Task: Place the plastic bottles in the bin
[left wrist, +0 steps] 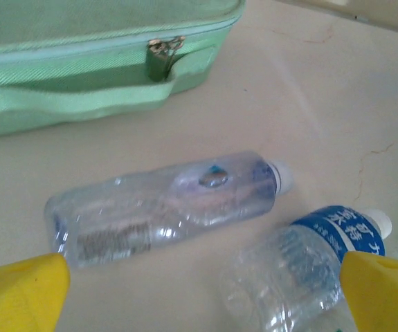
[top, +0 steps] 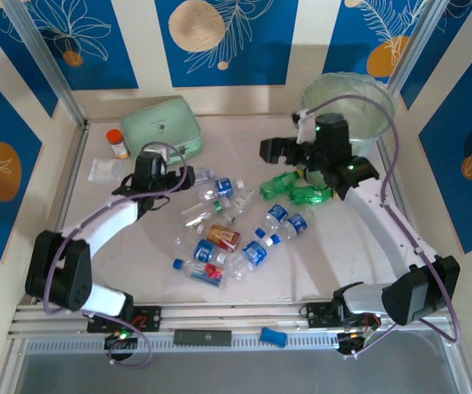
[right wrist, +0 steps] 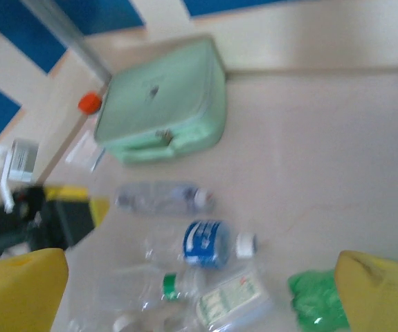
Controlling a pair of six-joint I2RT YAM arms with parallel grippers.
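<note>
Left hand (left wrist: 202, 290), spread open to span its girth, faces a clear plastic bottle (left wrist: 164, 207) lying flat; right hand (right wrist: 199, 294) hangs open and empty near the round translucent bin (top: 381, 121).

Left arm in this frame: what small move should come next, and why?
Probably lower the left gripper straight down and close it on the clear bottle. Its jaws stand open and empty, and that bottle lies on its side just ahead of them, apart from the mint-green case. A blue-labelled bottle lies close beside it, so a slight shift away from that one may help avoid catching both.
</note>
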